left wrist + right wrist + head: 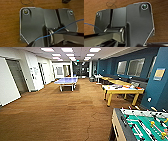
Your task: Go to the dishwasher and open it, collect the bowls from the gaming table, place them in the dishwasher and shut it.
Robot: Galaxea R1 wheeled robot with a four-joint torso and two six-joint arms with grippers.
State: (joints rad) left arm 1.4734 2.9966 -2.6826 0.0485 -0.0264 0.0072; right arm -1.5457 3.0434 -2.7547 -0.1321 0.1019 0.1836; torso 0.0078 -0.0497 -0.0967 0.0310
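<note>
The gaming table (126,128) stands at the near right in the head view, with a green field, rods and yellow figures. Just its far-left part shows, and I can make out no bowls on that part. The dishwasher is out of view. Both wrist views look down past the robot's own dark plate onto brown carpet (10,18) (161,18). A thin blue cable (56,32) crosses the left wrist view.
A long room with brown carpet (62,114) stretches ahead. A blue table-tennis table (66,80) stands far ahead, left of centre. A yellow-legged table (122,90) with coloured items is ahead right, by the blue wall (157,89). White walls and doors (17,77) line the left.
</note>
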